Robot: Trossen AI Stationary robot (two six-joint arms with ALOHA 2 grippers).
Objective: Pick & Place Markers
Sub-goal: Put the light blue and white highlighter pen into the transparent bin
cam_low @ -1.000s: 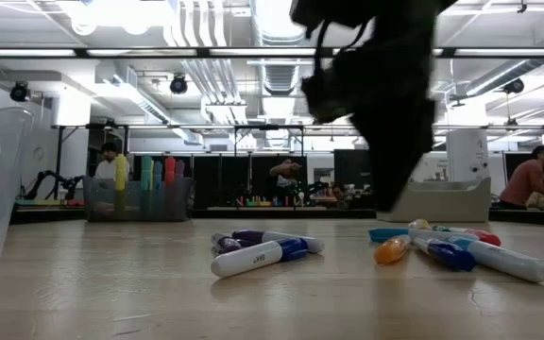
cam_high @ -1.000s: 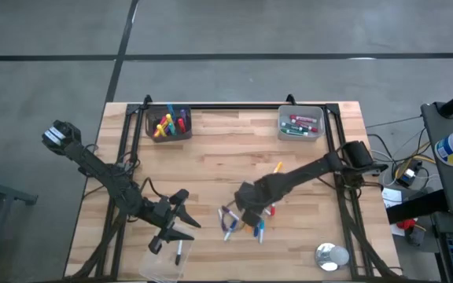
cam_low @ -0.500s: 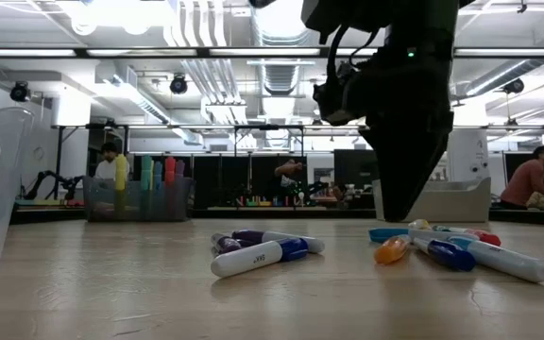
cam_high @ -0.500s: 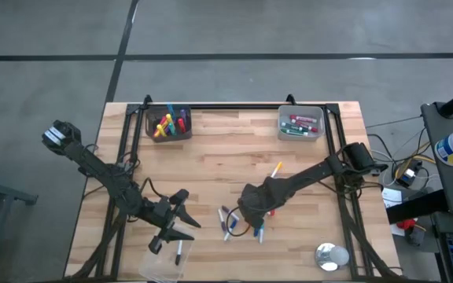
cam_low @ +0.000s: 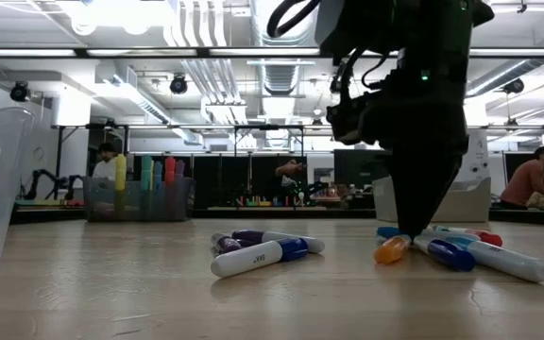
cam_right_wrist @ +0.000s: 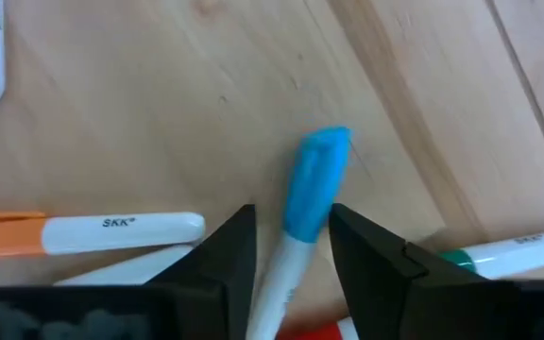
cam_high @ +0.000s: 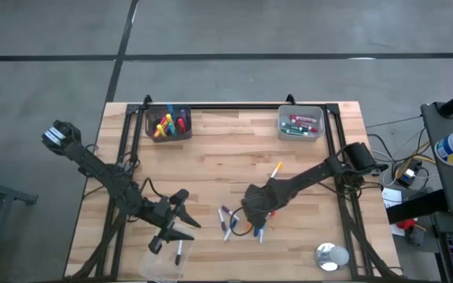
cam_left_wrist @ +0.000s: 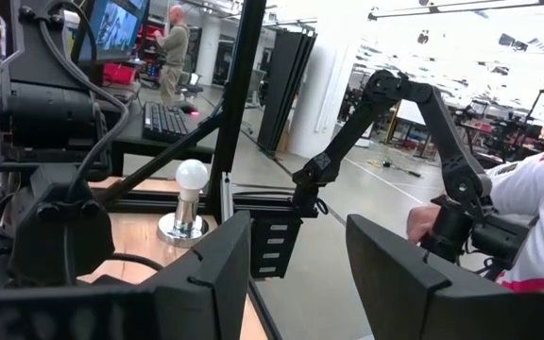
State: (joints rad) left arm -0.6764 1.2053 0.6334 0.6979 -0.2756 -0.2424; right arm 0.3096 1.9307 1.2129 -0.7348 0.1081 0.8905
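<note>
Right pincer (cam_right_wrist: 286, 250), fingers parted astride the blue-capped marker (cam_right_wrist: 312, 194) lying flat on the counter (cam_high: 226, 149), should centre over its barrel before clenching; left pincer (cam_high: 181, 220) waits released.

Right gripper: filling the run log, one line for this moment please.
right gripper | open, straddling blue-capped marker on table | left gripper | open, idle

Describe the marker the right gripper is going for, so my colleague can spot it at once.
On the wooden table, find the loose pile of markers near the front edge, under the right gripper. The one between its fingers has a white barrel and a light blue cap; its neighbours are capped in orange and green.
</note>
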